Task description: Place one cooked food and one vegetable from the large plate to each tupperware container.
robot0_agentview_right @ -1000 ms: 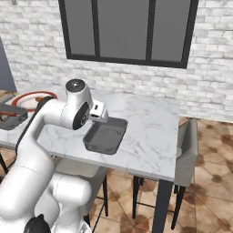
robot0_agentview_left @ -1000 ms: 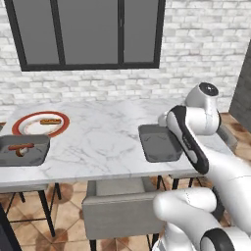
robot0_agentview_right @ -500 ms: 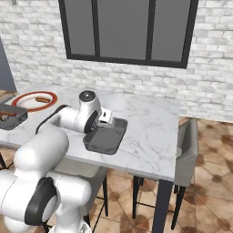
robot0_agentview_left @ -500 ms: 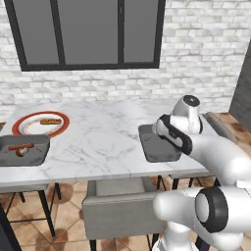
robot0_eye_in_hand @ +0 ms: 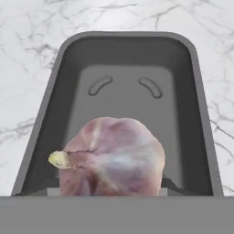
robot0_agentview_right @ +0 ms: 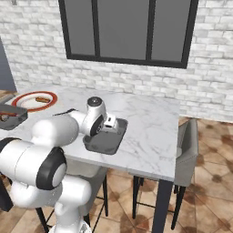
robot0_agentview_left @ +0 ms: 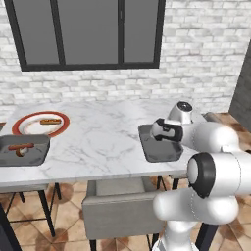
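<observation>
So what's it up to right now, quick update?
Tool shut on garlic bulb, over near tray. Far tray holds a sausage. Nothing in the way.

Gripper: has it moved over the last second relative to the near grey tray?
Yes. The gripper has swung down over the near tray, holding the garlic bulb.

Red-rimmed white plate (robot0_agentview_left: 40,123) sits at the far left of the bench with one brownish sausage-like piece (robot0_agentview_left: 50,120) on it. Just in front, the left grey tray (robot0_agentview_left: 23,149) holds a reddish-brown bit (robot0_agentview_left: 20,146). The right tray (robot0_eye_in_hand: 132,100) is under the hand, a purplish garlic bulb (robot0_eye_in_hand: 112,157) right over it.
</observation>
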Available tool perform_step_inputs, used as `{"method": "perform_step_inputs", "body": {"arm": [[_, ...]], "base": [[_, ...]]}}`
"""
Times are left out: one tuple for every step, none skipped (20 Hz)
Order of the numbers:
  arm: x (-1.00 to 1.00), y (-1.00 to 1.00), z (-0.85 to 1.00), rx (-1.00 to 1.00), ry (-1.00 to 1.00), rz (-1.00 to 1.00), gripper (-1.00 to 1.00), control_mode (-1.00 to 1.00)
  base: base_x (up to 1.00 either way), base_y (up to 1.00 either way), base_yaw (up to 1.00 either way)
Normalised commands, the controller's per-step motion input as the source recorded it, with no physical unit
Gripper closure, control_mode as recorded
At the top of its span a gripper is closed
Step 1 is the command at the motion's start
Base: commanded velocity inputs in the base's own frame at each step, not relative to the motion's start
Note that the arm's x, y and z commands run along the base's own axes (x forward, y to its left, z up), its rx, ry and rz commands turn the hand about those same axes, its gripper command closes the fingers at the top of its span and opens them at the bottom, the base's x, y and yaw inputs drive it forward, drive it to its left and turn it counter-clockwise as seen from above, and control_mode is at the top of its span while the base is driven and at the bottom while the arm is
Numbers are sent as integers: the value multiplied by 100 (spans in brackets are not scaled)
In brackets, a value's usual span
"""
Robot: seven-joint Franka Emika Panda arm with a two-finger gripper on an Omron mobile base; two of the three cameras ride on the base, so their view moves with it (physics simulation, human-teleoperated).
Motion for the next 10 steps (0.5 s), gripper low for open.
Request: {"method": "perform_step_inputs", "body": {"arm": [[19, 0, -47, -4, 8, 0, 100, -100], [22, 0, -46, -5, 8, 0, 100, -100], [21, 0, -43, -8, 6, 0, 100, -100], [23, 0, -43, -6, 7, 0, 100, -100], [22, 0, -42, -5, 5, 0, 100, -100], [25, 0, -42, -5, 5, 0, 100, -100], [24, 0, -39, -3, 5, 0, 100, -100], [18, 0, -38, -2, 4, 0, 100, -100], [15, 0, -38, -1, 4, 0, 100, -100], [0, 0, -36, 0, 1, 0, 100, -100]], "base": [[0, 0, 0], [0, 0, 0], [0, 0, 0], [0, 0, 0], [0, 0, 0], [0, 0, 0], [0, 0, 0], [0, 0, 0], [0, 0, 0], [0, 0, 0]]}}
